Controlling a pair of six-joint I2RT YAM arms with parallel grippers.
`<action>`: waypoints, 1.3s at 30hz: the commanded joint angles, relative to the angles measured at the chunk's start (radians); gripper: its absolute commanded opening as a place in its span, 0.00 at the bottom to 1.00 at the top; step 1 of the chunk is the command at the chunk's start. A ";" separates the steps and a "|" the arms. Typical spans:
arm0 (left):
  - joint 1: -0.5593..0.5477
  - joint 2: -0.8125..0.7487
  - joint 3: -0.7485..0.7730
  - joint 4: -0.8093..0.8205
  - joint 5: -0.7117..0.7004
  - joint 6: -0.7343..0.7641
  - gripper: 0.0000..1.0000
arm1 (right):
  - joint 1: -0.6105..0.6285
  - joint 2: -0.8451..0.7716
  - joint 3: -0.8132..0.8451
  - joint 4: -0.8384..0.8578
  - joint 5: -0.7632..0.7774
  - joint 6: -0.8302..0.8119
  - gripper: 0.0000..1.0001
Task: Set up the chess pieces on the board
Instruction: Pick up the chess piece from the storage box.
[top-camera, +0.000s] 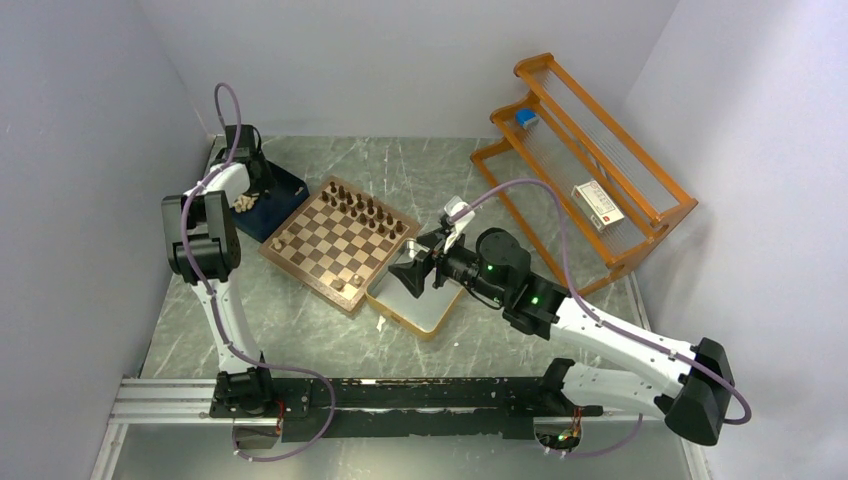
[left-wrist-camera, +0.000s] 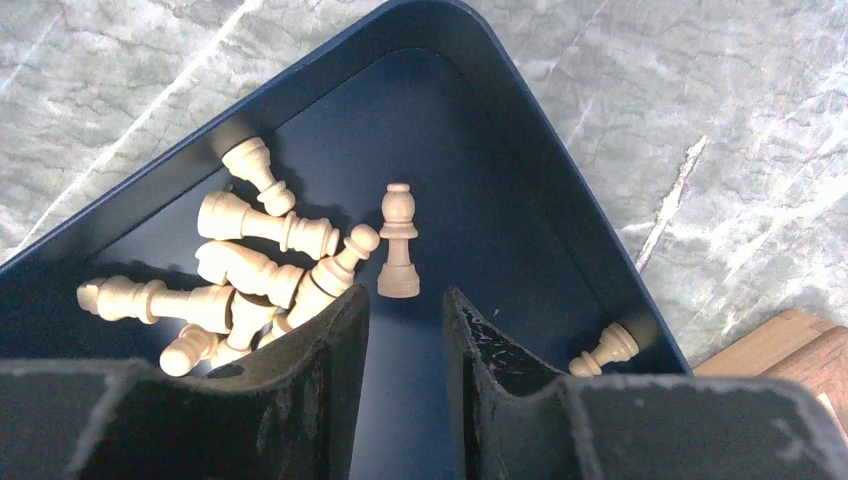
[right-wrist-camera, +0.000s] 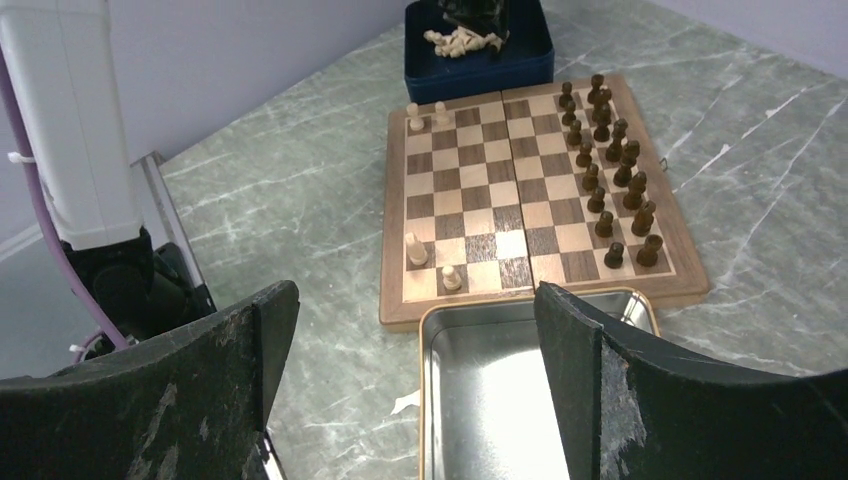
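1. A navy tray (top-camera: 286, 193) is parked at the far left of the grey marble-look table (top-camera: 430, 165), close to the wall.
2. A silver tin (top-camera: 426, 310) with a gold rim is laid around mid-table.
3. An orange wooden rack (top-camera: 590, 165) is stood on the right. A white-and-red box (top-camera: 598, 205) and a small blue item (top-camera: 526, 117) are kept on it.

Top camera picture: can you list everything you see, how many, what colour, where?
board: one, brown checkered, middle.
dark chess pieces: two rows, dark brown, board's far-right edge.
navy tray: one, navy, beyond board's left corner.
pale chess pieces: four on board, heap in navy tray, tan.
tin: one, silver, gold-rimmed, beside board.
rack: one, orange, far right.
box: one, white and red, on rack.
left pincer: one, black, open, over navy tray.
right pincer: one, black, open, over tin.
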 joint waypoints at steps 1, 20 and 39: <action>0.001 0.026 0.029 0.054 0.002 0.003 0.38 | 0.000 -0.044 -0.009 0.040 0.013 -0.008 0.92; 0.002 0.090 0.041 0.042 0.007 -0.003 0.35 | 0.000 -0.018 -0.013 0.060 0.017 -0.019 0.92; 0.002 -0.089 -0.086 -0.038 0.074 -0.001 0.23 | 0.000 -0.024 -0.060 0.102 0.030 0.030 0.93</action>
